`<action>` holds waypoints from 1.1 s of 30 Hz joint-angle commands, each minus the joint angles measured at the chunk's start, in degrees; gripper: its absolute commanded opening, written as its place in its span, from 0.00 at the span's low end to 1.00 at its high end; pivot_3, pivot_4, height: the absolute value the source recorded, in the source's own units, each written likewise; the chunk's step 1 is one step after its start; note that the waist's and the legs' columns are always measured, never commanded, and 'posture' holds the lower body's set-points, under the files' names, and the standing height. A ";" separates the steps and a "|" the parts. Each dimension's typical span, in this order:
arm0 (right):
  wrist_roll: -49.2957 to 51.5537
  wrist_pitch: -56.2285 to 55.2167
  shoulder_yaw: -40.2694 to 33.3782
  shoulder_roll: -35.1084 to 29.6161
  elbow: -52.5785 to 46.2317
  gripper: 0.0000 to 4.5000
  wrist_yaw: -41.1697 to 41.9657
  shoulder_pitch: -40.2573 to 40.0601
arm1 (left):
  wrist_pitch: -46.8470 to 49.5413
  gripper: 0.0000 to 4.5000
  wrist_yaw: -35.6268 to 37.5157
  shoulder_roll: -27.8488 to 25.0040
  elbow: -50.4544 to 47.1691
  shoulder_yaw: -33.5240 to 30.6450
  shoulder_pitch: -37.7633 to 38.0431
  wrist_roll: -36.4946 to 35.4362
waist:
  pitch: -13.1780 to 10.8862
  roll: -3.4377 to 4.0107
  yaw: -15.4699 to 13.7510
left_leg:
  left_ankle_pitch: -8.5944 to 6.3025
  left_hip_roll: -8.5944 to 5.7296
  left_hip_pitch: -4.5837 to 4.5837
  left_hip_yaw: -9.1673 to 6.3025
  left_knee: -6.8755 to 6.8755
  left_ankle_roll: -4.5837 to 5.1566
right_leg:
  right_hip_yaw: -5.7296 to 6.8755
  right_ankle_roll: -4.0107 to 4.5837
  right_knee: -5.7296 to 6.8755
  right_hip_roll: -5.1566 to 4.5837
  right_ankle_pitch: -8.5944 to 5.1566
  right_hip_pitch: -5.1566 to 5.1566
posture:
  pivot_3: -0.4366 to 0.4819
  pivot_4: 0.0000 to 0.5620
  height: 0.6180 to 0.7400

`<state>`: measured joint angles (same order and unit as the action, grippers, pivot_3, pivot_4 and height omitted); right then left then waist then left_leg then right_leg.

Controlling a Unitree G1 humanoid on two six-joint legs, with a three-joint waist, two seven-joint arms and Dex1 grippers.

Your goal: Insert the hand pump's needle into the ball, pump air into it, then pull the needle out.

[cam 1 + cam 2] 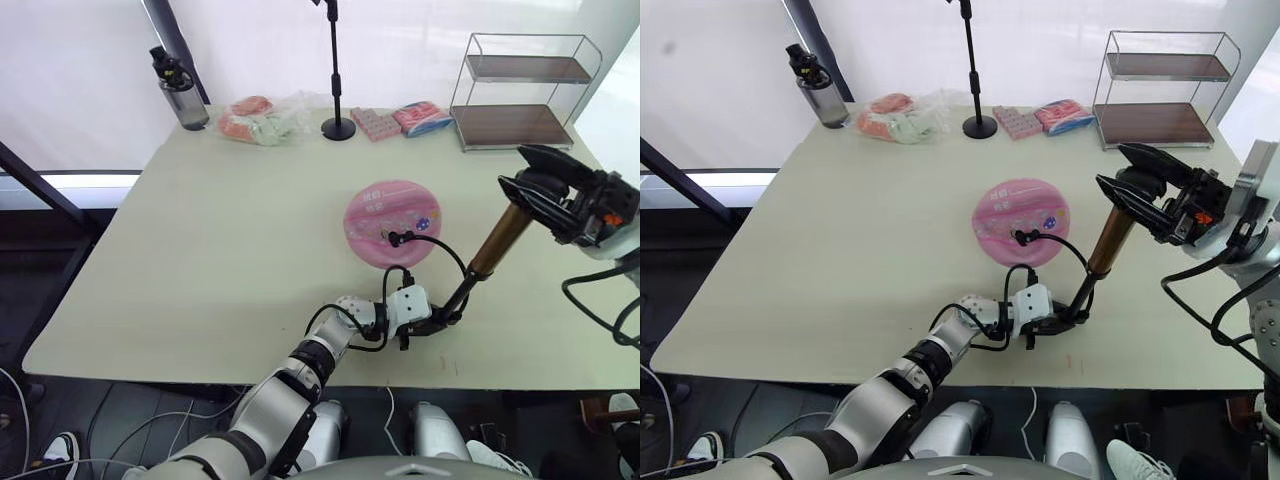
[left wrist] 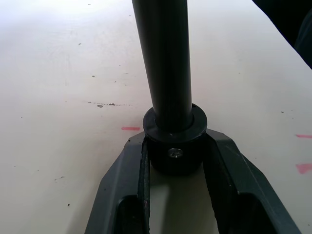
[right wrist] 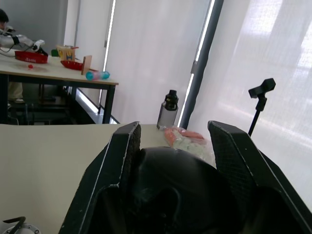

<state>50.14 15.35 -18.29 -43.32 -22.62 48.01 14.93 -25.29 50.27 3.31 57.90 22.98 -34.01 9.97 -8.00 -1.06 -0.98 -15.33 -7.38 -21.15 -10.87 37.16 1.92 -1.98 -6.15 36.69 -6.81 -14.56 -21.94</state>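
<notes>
The pink ball (image 1: 392,222) lies as a flat disc on the table's middle right. The hand pump (image 1: 500,242) leans tilted to its right, bronze barrel up. My left gripper (image 1: 438,320) is shut on the pump's black bottom cap (image 2: 175,153) down at the table. My right gripper (image 1: 520,172) is shut on the black T-handle (image 3: 170,185) at the pump's top. The thin black hose (image 1: 445,250) arcs from the pump's base to the ball, and its end fitting (image 1: 394,239) rests near the ball's middle. The needle itself is hidden at that fitting.
Along the table's far edge stand a water bottle (image 1: 178,92), bagged packets (image 1: 262,120), a black stand base (image 1: 338,127), pink packets (image 1: 410,118) and a wire two-tier shelf (image 1: 525,90). The table's front edge (image 1: 200,372) runs close behind my left gripper.
</notes>
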 commanded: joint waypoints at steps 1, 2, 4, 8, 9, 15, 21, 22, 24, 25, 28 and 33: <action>3.53 -1.39 -7.13 -1.33 -3.47 0.43 -2.78 5.03 | 3.03 0.24 0.30 -2.00 5.45 2.59 3.03 3.79 | -0.04 0.03 -0.01 | 0.00 -0.01 -0.07 0.00 0.01 0.00 | 0.00 0.01 0.00 -0.01 0.01 -0.08 | 0.48 0.27 0.96; 3.62 -1.11 -7.23 -1.35 -3.56 0.43 -2.91 5.35 | 3.03 0.24 0.32 -1.99 5.47 2.59 3.02 3.78 | -0.04 0.04 -0.01 | 0.00 -0.01 -0.16 0.00 0.03 0.00 | 0.01 0.02 0.00 -0.01 0.02 -0.15 | 0.48 0.27 0.96; 3.42 -0.86 -7.02 -0.85 -3.86 0.43 -2.82 5.20 | 3.03 0.24 0.31 -1.96 5.49 2.61 3.00 3.77 | -0.03 0.06 0.00 | 0.01 -0.01 -0.43 -0.01 0.12 -0.01 | 0.02 0.03 0.04 -0.01 0.04 -0.41 | 0.48 0.27 0.96; -0.02 -2.22 -5.02 0.83 -4.60 0.43 -0.92 1.14 | 3.06 0.24 0.24 -1.91 5.42 2.67 2.99 3.76 | -0.03 0.06 -0.05 | 0.04 -0.03 -0.67 -0.03 0.24 -0.04 | 0.03 0.03 0.11 -0.01 0.07 -0.65 | 0.48 0.27 0.96; -0.57 -2.61 -4.67 1.65 -4.76 0.43 -0.83 0.16 | 3.06 0.24 0.23 -1.90 5.42 2.67 2.99 3.77 | -0.03 0.06 -0.06 | 0.03 -0.03 -0.67 -0.04 0.23 -0.03 | 0.04 0.03 0.11 -0.01 0.07 -0.65 | 0.48 0.27 0.96; -5.70 -7.58 -1.97 8.04 -2.87 0.43 0.73 -7.22 | 3.10 0.24 0.13 -1.88 5.52 2.67 2.95 3.78 | 0.12 0.05 0.04 | 0.02 -0.03 -0.56 -0.06 0.23 -0.02 | 0.07 0.02 0.11 0.00 0.06 -0.58 | 0.48 0.27 0.96; -12.82 -12.80 2.91 11.07 1.43 0.43 4.34 -13.20 | 3.00 0.24 0.02 -1.86 5.61 2.72 2.93 3.90 | 0.46 0.08 0.14 | 0.03 -0.01 -0.47 -0.09 0.23 -0.02 | 0.09 0.02 0.12 0.06 0.06 -0.52 | 0.48 0.27 0.96; -14.52 -13.64 4.01 11.04 2.45 0.43 5.06 -14.17 | 2.97 0.24 0.03 -1.86 5.62 2.72 2.94 3.92 | 0.48 0.08 0.13 | 0.03 -0.01 -0.46 -0.10 0.22 -0.02 | 0.10 0.02 0.12 0.08 0.06 -0.51 | 0.48 0.27 0.96; -17.03 -15.31 6.09 11.44 4.41 0.43 5.81 -15.49 | 2.96 0.24 0.00 -1.84 5.64 2.64 2.95 3.94 | 0.62 0.05 0.17 | 0.03 -0.01 -0.45 -0.10 0.22 -0.03 | 0.10 0.02 0.12 0.08 0.06 -0.49 | 0.48 0.27 0.96; -17.81 -16.00 6.98 11.75 5.28 0.43 5.91 -15.91 | 2.96 0.24 -0.01 -1.83 5.66 2.63 2.97 3.98 | 0.68 0.03 0.17 | 0.03 -0.01 -0.44 -0.10 0.22 -0.03 | 0.10 0.02 0.12 0.08 0.06 -0.49 | 0.48 0.27 0.96; -19.77 -17.66 9.46 13.45 7.63 0.43 5.55 -17.00 | 2.92 0.24 -0.10 -1.80 5.68 2.60 3.00 4.06 | 0.88 -0.04 0.16 | 0.03 0.00 -0.37 -0.13 0.21 -0.03 | 0.11 0.02 0.12 0.11 0.05 -0.43 | 0.48 0.27 0.96; -23.79 -18.75 12.99 15.28 9.80 0.43 4.00 -18.67 | 2.95 0.24 -0.22 -1.82 5.74 2.46 3.13 3.99 | 0.87 -0.08 0.16 | 0.01 0.01 0.15 -0.15 0.00 -0.02 | 0.12 -0.05 0.05 0.12 -0.02 0.05 | 0.48 0.27 0.96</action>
<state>28.71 -4.56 -7.52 -28.21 -14.96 52.02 -1.77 -25.18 49.44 3.12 58.98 23.11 -33.91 10.67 -7.14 -1.14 -0.82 -15.33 -7.36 -20.83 -11.03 37.07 1.90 -1.86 -6.32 36.71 -6.70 -14.68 -21.74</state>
